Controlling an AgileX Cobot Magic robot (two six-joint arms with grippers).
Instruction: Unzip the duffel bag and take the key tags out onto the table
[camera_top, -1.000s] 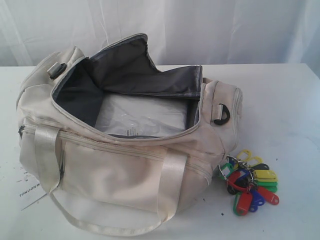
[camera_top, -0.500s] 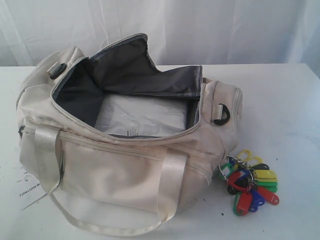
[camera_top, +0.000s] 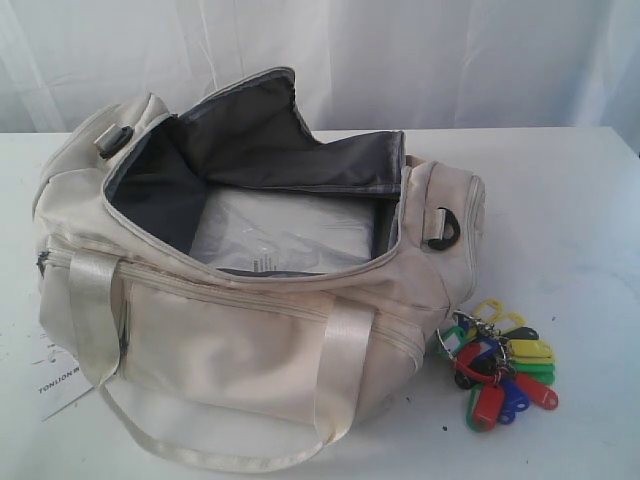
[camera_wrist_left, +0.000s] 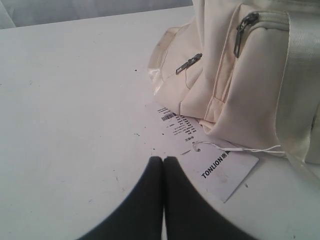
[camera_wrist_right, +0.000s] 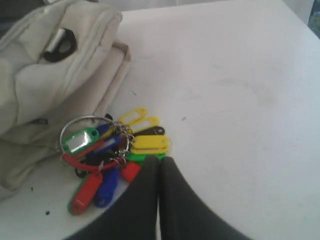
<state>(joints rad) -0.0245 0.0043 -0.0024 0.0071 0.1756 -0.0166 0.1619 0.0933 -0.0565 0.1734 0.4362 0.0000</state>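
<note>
Your duffel bag (camera_top: 250, 300) lies on the table (camera_top: 570, 190) with its top zipper parted wide. The grey lining shows, and a pale flat packet (camera_top: 285, 235) sits inside. The key tags (camera_wrist_right: 115, 155) rest on the table just beside the bag's right end, fully outside it, so the task looks done to me.

Your right end effector (camera_wrist_right: 160, 159) is closed, its pads pressed together around nothing. The bunch lies straight ahead of its tips, but they are well above the table and do not touch the nearest tag. The big metal ring sits on the bag's side of the bunch, and the tags fan away from it toward the end effector.

Your left end effector (camera_wrist_left: 163, 159) is also closed and empty. It is at the bag's opposite end, pointing at the white paper label (camera_wrist_left: 220, 167), well apart from the tags. If the bunch needs any further handling, the right arm is clearly the nearer one, and it would have to open first.
</note>
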